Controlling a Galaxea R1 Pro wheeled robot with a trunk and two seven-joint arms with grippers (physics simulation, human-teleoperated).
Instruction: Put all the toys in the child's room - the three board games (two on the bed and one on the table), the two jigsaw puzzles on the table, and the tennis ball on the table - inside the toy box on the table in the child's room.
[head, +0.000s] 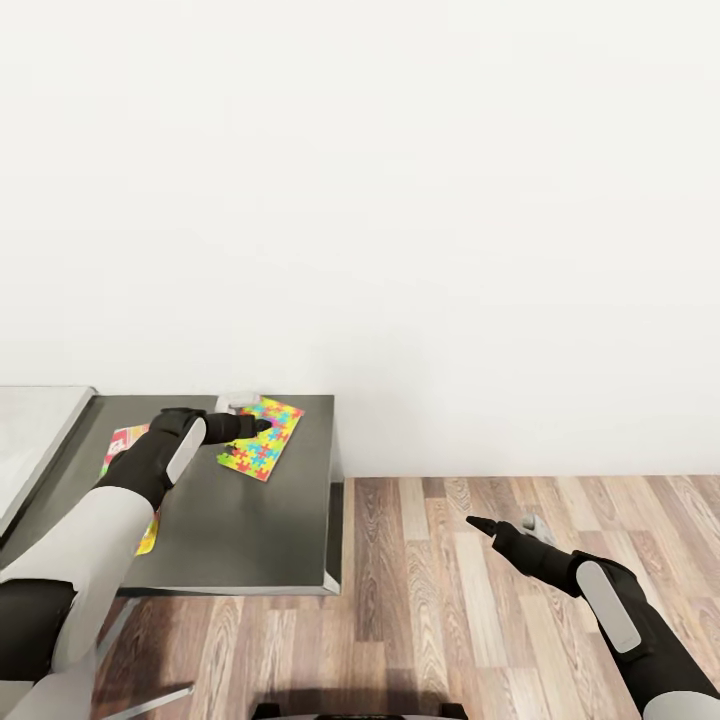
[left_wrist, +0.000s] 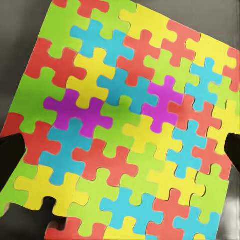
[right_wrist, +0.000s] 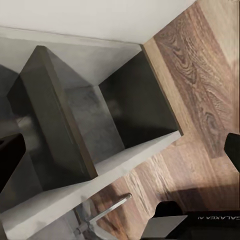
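Bright puzzle box (head: 262, 438) flat on dark counter (head: 250, 530); left hand (head: 262, 427) spread open straddling it. Risk: flat lid offers little edge, fingers may slide off. Right hand (head: 505, 524) open, idle.

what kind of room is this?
Probably a child's room or playroom, indoors: a dark grey desk against a plain white wall, wood-plank floor, and a bright jigsaw puzzle box on the desk under the left hand.
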